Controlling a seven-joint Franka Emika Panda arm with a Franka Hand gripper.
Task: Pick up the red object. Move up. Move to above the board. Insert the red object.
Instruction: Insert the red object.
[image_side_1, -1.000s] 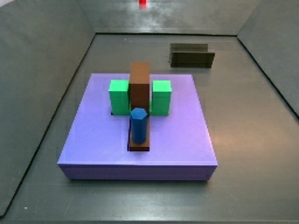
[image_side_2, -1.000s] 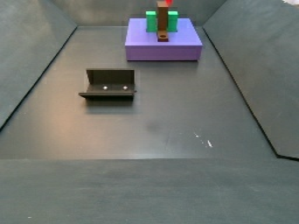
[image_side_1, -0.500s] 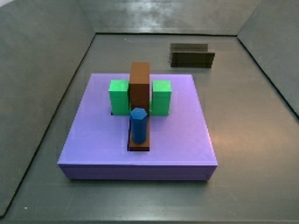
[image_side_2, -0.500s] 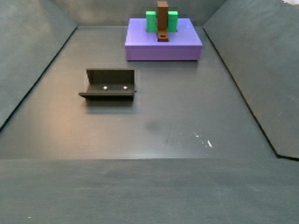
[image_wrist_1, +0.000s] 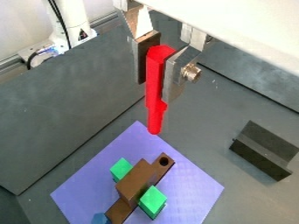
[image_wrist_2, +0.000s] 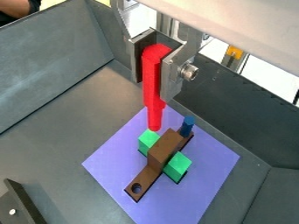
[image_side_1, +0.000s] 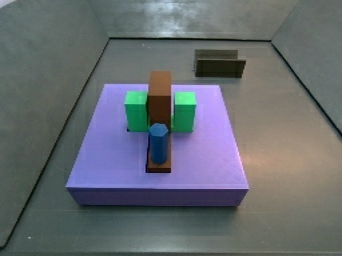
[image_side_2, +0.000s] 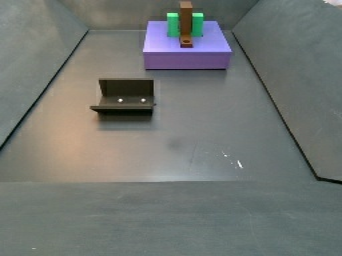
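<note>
In both wrist views my gripper (image_wrist_1: 158, 80) (image_wrist_2: 156, 73) is shut on the red object (image_wrist_1: 156, 92) (image_wrist_2: 153, 87), a slim red peg hanging upright between the silver fingers. It is held high above the board (image_wrist_1: 138, 182) (image_wrist_2: 160, 162), a narrow brown slab with an open hole (image_wrist_1: 163, 161) at one end. Green blocks (image_wrist_2: 149, 140) (image_wrist_2: 177, 166) flank the board. In both side views the board (image_side_1: 160, 105) (image_side_2: 189, 22) shows, but the gripper and the red object are out of frame.
A blue peg (image_side_1: 159, 143) (image_wrist_2: 186, 125) stands upright in the board's near end. The board rests on a large purple platform (image_side_1: 201, 160) (image_side_2: 167, 55). The dark fixture (image_side_1: 221, 64) (image_side_2: 126, 97) stands on the grey floor, apart from the platform. Grey walls enclose the floor.
A sliver of the red object showed at the top edge of a side view one second ago; it has risen out of that view. Nothing else moved.
</note>
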